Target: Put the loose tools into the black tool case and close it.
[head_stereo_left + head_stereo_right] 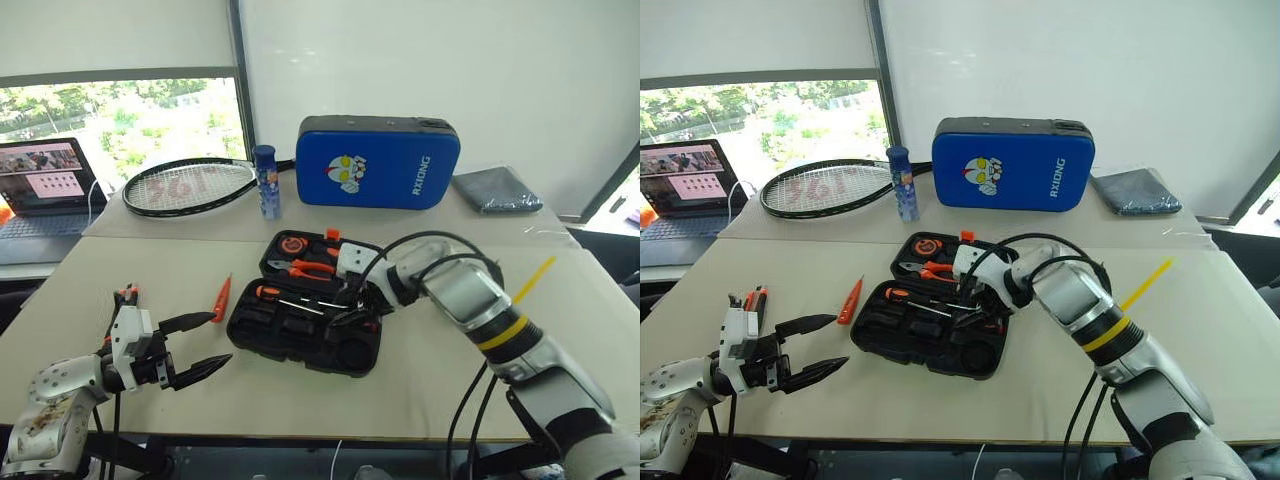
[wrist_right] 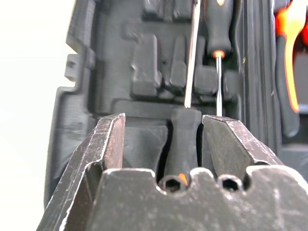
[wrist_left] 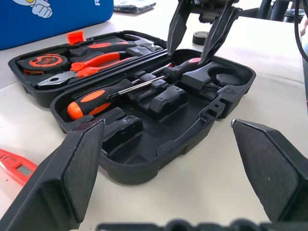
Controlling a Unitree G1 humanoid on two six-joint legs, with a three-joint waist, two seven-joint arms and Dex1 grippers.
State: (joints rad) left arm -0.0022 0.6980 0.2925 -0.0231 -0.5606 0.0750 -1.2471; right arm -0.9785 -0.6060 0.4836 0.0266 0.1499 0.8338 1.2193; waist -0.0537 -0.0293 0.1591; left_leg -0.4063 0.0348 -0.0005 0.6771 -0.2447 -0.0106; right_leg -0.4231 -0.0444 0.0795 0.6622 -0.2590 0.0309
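The black tool case (image 1: 305, 325) lies open in the middle of the counter (image 1: 420, 385), its lid part toward the far edge and holding pliers (image 1: 305, 268) and a tape measure (image 1: 291, 244). Two screwdrivers lie in the near half: one with an orange-black handle (image 3: 94, 98) and a second screwdriver (image 3: 180, 69) under the right claw (image 3: 198, 41). This claw stands over the case with its jaws apart on both sides of that handle, not pressing it. The slim orange tester screwdriver (image 1: 221, 298) lies loose on the counter, just beside the left end of the case. The left claw (image 1: 195, 345) is wide open and empty near the front left corner.
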